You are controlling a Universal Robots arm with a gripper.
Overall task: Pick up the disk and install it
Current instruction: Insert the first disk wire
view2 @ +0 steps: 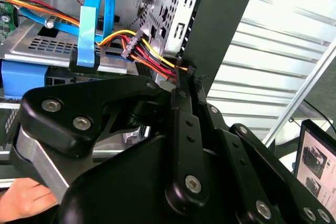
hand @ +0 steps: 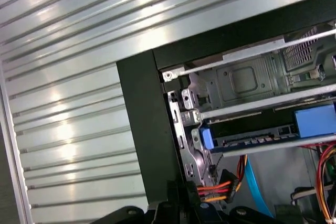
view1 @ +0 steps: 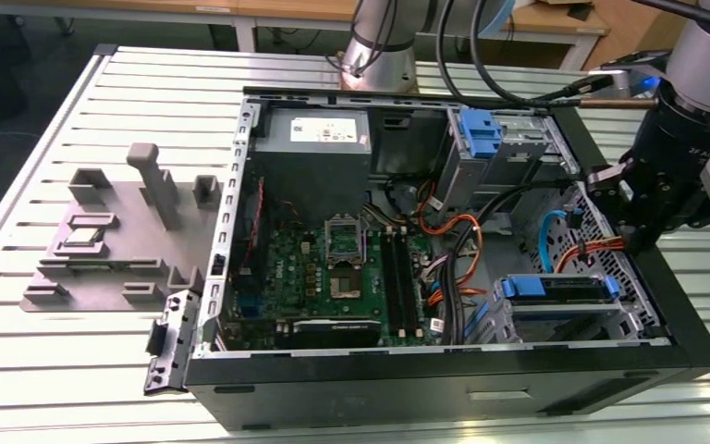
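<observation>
In the exterior view, the disk (view1: 557,289) sat in the case's near-right drive bay, just below and left of the claw (view1: 632,242) at the case's right wall. In the second wrist view, the claw (view2: 184,74) appeared nearly closed, gripping the cables (view2: 149,51). In the first wrist view, the disk (hand: 252,140) lay inside the bay.

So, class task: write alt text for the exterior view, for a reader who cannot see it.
An open computer case lies on a slatted metal table, its green circuit board and cables exposed. A robot arm's gripper hangs over the case's edge at the exterior view's right, above a blue-framed disk in a drive bay.
</observation>
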